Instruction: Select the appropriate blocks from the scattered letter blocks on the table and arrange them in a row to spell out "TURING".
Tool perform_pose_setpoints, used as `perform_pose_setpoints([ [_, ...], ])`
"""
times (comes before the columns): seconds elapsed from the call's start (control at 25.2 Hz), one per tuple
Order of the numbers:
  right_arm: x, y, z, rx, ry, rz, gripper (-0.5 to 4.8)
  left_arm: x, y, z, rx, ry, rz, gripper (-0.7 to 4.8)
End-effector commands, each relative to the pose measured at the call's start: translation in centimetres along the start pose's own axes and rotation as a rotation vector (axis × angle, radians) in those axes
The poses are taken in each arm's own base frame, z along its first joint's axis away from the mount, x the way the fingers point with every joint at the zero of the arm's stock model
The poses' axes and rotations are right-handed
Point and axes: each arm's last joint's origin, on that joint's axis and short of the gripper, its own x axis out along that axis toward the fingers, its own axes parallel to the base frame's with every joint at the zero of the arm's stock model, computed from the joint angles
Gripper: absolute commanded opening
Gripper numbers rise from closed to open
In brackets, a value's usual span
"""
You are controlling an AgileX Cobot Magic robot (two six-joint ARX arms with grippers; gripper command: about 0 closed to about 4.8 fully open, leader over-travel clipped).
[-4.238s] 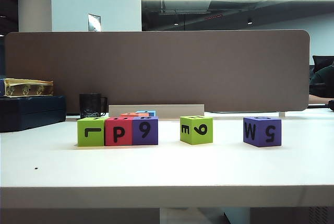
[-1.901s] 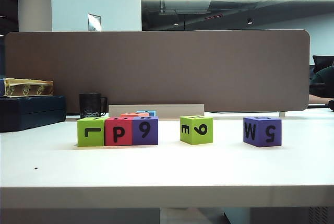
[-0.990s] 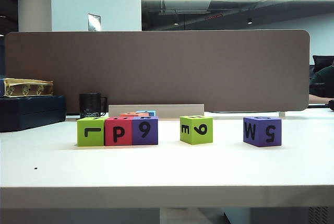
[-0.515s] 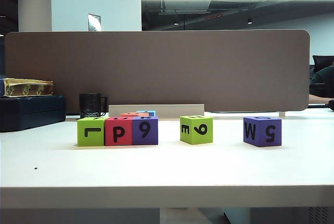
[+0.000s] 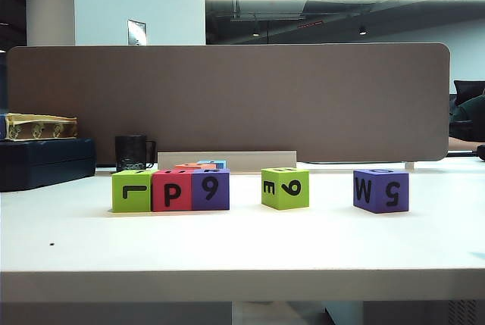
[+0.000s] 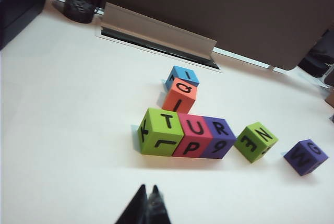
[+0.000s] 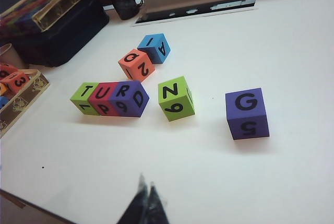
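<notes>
In the exterior view we are seeing the white table (image 5: pixel 242 253) with 3 letter blocks touching in a row at the left: a lime green block (image 5: pixel 131 191), a red block (image 5: pixel 171 190) and a purple block (image 5: pixel 211 189). To their right, apart, a second lime green block (image 5: pixel 285 188) is sitting, and well to its right a second purple block (image 5: pixel 380 190). Behind the row an orange block (image 5: pixel 194 167) and a light blue block (image 5: pixel 213 164) are just peeking over it. A black mug (image 5: pixel 133 152) is standing far left before the brown-grey partition (image 5: pixel 227 101). Neither gripper is showing here.

In the left wrist view we are looking down past the left gripper (image 6: pixel 146 207), its fingers pressed together and hovering over bare table nearer than the row. The row's top faces are reading T, U, R. The orange block, top face Q, is lying just behind the row, seemingly touching the light blue block beyond it, though we cannot be sure. The lone green block is showing N on top, the far purple block G.

In the right wrist view the right gripper (image 7: pixel 145 202) is hanging above bare table on the near side of the blocks, and its dark fingers are looking closed together, empty. At the left edge a tray (image 7: pixel 23 98) is holding more blocks.
</notes>
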Motion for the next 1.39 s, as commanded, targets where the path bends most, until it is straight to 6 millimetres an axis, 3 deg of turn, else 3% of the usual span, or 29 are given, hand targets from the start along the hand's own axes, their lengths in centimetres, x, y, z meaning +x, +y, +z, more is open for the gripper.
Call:
perform_pose_setpoints([
  [0.04, 0.1, 0.0, 0.2, -0.006, -0.006, 0.004, -0.02, 0.1, -0.5, 1.4, 0.008, 0.012, -0.015, -0.06],
  [0.4, 0.1, 0.0, 0.2, -0.006, -0.006, 0.004, -0.02, 2.5, -1.4, 6.0, 0.055, 0.120, -0.045, -0.06],
  [0.48, 0.1, 0.0, 0.2, -0.006, -0.006, 0.004, -0.02, 3.5, -1.5, 7.0, 0.046, 0.154, -0.055, -0.06],
  [0.59, 0.1, 0.1, 0.3, -0.007, -0.007, 0.005, -0.02, 6.5, -1.7, 8.8, 0.017, 0.253, -0.109, -0.06],
  [0.99, 0.1, 0.1, 0.5, -0.028, -0.005, 0.004, -0.02, 13.2, -4.5, 9.8, 0.114, 0.408, -0.219, -0.06],
  [1.39, 0.4, 0.2, 1.1, -0.025, 0.022, 0.016, -0.02, 18.5, -7.2, 10.7, 0.160, 0.475, -0.295, -0.06],
])
